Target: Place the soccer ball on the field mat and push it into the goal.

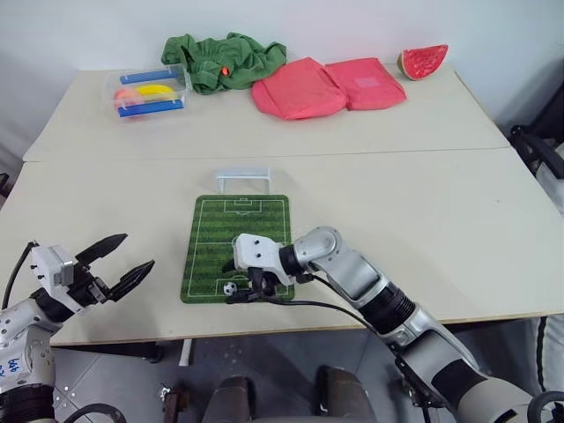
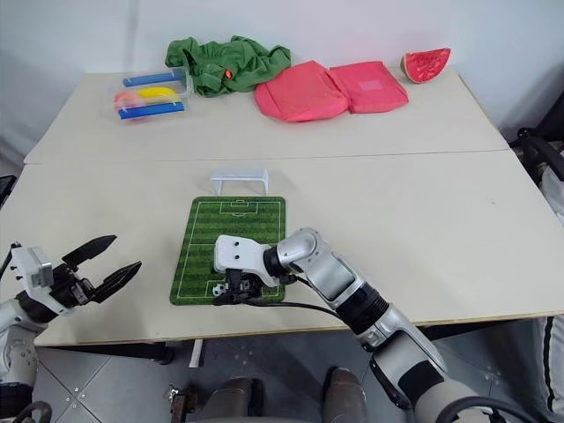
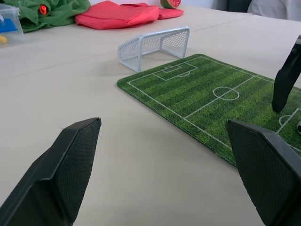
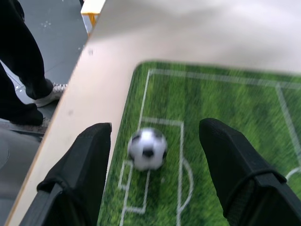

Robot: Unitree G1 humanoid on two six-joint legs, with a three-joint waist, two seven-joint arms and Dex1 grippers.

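1. Soccer ball [image 4: 147,149]: resting free on the field mat [image 1: 242,231], near end.
2. Right gripper [image 4: 155,155]: fingers spread, straddling ball, not gripping it.
3. Left gripper [image 1: 119,261]: spread, empty, above tabletop [image 1: 423,203].
4. Goal [image 1: 243,180]: at mat's far edge.

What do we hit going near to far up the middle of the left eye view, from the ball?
soccer ball → field mat → goal → red cloth

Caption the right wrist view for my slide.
Open right claw straddling the soccer ball resting near the field mat edge.
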